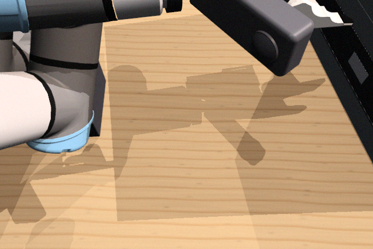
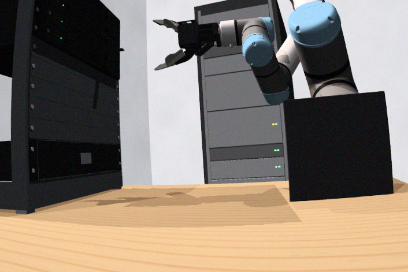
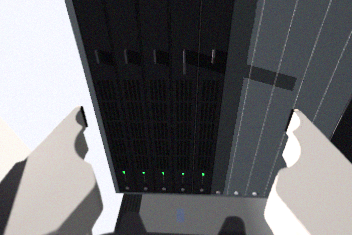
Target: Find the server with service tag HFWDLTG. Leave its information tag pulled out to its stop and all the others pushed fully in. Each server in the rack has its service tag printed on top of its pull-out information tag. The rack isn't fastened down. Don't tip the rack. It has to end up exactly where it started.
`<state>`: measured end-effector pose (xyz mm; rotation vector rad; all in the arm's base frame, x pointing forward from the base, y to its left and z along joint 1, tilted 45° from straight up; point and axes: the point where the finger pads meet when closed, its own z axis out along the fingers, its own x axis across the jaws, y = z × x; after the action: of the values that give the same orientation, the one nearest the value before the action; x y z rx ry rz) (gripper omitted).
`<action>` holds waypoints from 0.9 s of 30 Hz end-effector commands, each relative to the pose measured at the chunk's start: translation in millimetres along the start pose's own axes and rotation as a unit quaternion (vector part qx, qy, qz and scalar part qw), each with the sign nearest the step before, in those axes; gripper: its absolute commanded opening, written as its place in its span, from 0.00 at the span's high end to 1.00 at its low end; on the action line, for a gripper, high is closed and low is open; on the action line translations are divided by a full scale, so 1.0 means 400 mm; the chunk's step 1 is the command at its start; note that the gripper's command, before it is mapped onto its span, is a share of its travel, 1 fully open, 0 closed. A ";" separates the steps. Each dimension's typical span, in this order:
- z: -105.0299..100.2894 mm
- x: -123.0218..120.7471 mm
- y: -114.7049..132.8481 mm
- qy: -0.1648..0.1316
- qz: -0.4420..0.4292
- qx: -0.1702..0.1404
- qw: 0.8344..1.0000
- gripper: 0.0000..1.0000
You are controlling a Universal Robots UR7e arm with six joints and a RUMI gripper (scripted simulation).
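The black server rack (image 2: 66, 90) stands at the left, and its front fills the wrist view (image 3: 165, 86). Several dark servers with green lights (image 3: 162, 173) sit side by side in that view, each with a small information tag slot (image 3: 105, 57). One tag (image 3: 184, 61) shows as a thin light strip, seen edge-on, and seems to stick out; it also shows as a small stub at the rack's front (image 2: 121, 49). No printed tag is readable. My gripper (image 2: 155, 44) is open and empty, level with these servers and a short way in front of them. Its fingers frame the rack front in the wrist view (image 3: 189, 117).
A grey second rack (image 2: 242, 97) stands behind the arm. The black pedestal (image 2: 339, 145) holds the arm's base. Grey blank panels (image 3: 280, 96) and a lower unit (image 2: 77, 158) fill the rest of the black rack. One finger (image 1: 320, 14) reaches close to the rack edge (image 1: 346, 47).
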<state>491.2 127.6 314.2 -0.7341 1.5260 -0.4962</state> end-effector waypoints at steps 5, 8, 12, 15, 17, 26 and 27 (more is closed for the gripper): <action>-0.002 -0.001 0.000 -0.005 0.000 -0.003 1.000 0.00; -0.002 -0.001 0.000 -0.005 0.000 -0.003 1.000 0.00; -0.002 -0.002 0.000 -0.005 0.000 -0.004 1.000 0.00; -0.002 -0.002 0.001 -0.005 0.000 -0.004 1.000 0.85; -0.002 -0.002 0.001 -0.005 0.000 -0.004 1.000 0.85; -0.002 -0.002 0.001 -0.005 0.000 -0.004 1.000 0.85; -0.002 -0.002 0.001 -0.005 0.000 -0.004 1.000 0.85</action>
<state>491.1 128.7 314.2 -0.7415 1.5203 -0.4846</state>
